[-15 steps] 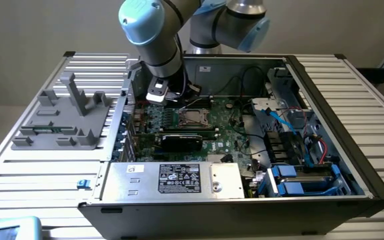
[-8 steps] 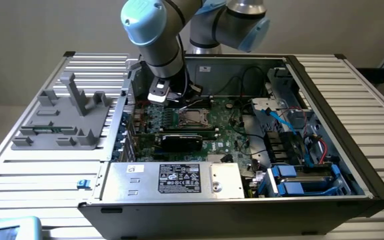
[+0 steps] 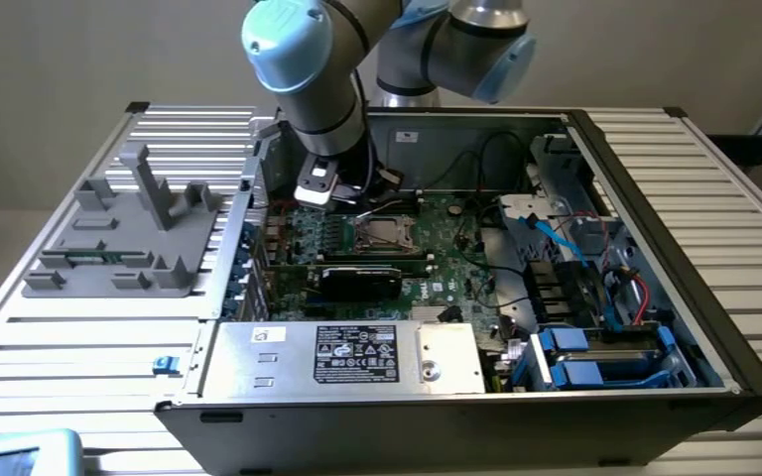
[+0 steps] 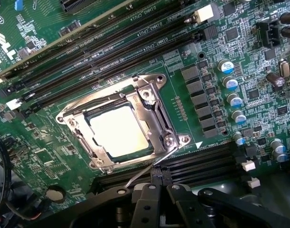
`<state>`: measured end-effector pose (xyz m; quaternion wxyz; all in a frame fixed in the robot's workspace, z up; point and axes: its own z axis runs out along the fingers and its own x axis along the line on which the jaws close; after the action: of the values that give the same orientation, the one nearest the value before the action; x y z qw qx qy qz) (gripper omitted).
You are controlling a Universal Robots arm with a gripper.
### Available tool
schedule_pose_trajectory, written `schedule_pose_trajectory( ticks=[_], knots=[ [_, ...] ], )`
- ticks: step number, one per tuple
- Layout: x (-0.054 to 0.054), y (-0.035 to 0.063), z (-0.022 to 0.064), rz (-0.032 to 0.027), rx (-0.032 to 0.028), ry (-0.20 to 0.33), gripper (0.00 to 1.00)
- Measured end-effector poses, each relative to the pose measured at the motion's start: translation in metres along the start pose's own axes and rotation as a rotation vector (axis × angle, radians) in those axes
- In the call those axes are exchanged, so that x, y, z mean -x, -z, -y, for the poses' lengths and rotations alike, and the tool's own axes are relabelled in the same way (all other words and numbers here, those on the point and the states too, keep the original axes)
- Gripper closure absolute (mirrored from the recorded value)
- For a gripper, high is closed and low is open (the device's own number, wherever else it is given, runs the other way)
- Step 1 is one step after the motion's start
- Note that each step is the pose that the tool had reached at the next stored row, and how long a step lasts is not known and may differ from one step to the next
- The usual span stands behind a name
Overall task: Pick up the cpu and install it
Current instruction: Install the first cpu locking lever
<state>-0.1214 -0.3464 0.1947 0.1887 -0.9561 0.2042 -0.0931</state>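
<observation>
Cpu [image 4: 118, 130] lies flat in the motherboard socket, metal socket frame [image 4: 154, 92] around it; gripper [image 4: 161, 189] hangs close by the socket's edge, fingers pressed together, nothing pinched; arm [image 3: 321, 89] reaches into the open computer case [image 3: 659, 208].

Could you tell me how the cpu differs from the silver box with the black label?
The cpu is small, flat and square with a pale top; the silver box is far larger and bears a black label. The cpu lies inside the socket's metal frame; the silver box sits against the case wall. Both look metallic.
</observation>
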Motion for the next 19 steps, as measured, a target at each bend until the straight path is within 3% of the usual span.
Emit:
schedule_pose_trajectory(
  ticks=[16,18,19],
  knots=[
    [-0.0016,-0.0042,-0.0009,0.0009,-0.0096,-0.013,0.89],
    [-0.0018,-0.0043,-0.0010,0.0043,-0.0069,-0.020,0.89],
    [-0.0018,-0.0042,-0.0010,0.0108,-0.0026,-0.027,0.89]
  ],
)
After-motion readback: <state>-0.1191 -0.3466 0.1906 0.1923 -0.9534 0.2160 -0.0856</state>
